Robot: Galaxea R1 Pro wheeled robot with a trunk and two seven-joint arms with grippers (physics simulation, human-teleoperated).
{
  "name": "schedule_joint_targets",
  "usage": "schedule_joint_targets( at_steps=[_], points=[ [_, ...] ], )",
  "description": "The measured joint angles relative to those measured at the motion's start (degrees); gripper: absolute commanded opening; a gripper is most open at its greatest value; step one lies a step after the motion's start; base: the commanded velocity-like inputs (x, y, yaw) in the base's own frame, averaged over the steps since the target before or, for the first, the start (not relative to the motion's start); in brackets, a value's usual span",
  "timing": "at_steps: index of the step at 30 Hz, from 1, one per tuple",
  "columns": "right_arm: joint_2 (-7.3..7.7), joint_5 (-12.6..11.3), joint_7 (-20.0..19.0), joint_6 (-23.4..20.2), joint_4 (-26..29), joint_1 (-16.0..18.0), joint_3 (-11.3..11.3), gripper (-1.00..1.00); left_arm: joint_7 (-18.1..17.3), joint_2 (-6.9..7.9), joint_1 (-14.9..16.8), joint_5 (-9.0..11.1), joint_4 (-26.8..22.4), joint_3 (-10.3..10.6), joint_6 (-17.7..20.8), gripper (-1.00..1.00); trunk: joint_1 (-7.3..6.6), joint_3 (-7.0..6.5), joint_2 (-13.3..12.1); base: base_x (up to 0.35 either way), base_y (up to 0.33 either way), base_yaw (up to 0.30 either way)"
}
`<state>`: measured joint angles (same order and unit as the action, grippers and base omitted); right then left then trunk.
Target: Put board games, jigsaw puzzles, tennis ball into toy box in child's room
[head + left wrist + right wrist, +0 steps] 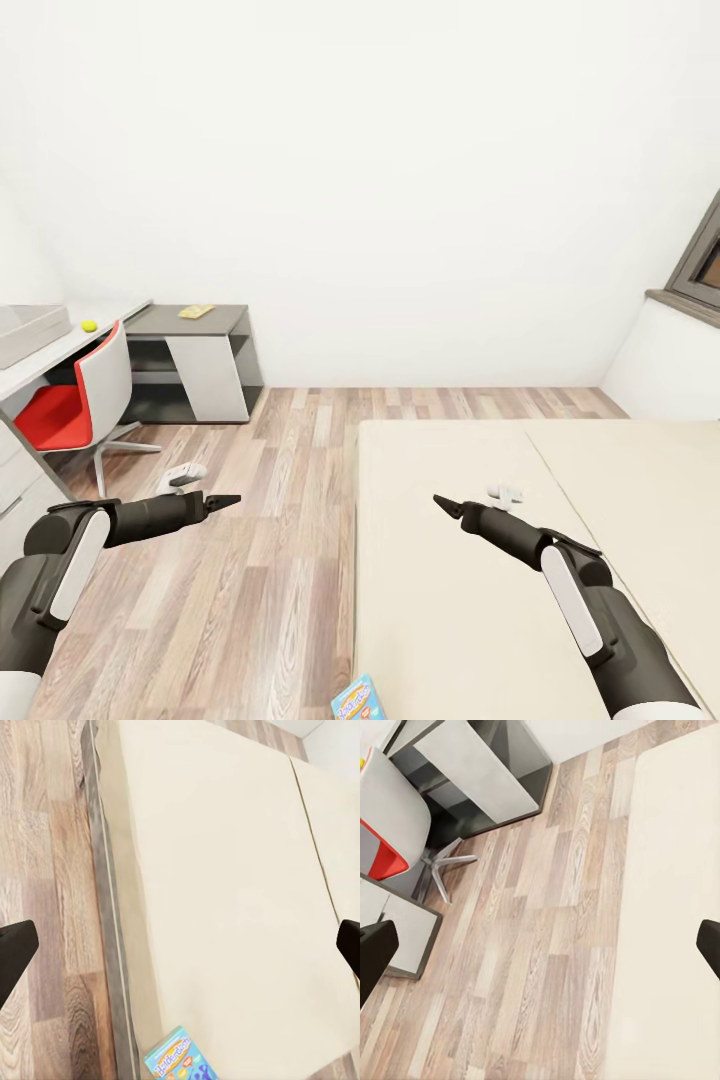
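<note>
Light-blue board game [358, 699]: bed [480, 600] near-left edge. Tennis ball [89, 325], toy box [28, 330]: far-left bench [40, 365]. Left claw [222, 499], right claw [446, 505]: wide, empty. Risk: edge grasp nudges game off bed.

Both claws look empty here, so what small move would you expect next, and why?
Probably tilting the head down and lowering the left claw toward the light-blue board game at the bed's near edge. Both claws, the right claw included, are open and hold nothing, and that box is the closest toy; the tennis ball lies farther off on the table.
</note>
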<state>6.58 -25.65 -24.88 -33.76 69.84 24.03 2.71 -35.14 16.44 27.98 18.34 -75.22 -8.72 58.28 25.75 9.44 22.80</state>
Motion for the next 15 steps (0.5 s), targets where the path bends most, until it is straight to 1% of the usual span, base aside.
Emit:
schedule_joint_targets(
  at_steps=[6,8,15],
  points=[
    [0.01,0.00,0.02,0.00,0.00,-0.01,-0.03,1.00,0.00,0.00,0.00,0.00,0.00,0.00,0.00,1.00,0.00,0.00,0.00,0.000,0.005,0.000],
    [0.02,0.00,0.02,0.01,-0.01,0.00,-0.01,1.00,-0.02,0.00,0.00,-0.01,-0.01,0.00,0.00,1.00,0.00,0.00,0.00,0.000,0.102,0.000],
    [0.00,0.00,0.03,0.03,-0.02,-0.02,-0.01,1.00,-0.08,0.00,0.00,-0.02,-0.02,0.00,0.08,1.00,0.00,0.00,0.00,0.000,0.225,0.000]
  ],
)
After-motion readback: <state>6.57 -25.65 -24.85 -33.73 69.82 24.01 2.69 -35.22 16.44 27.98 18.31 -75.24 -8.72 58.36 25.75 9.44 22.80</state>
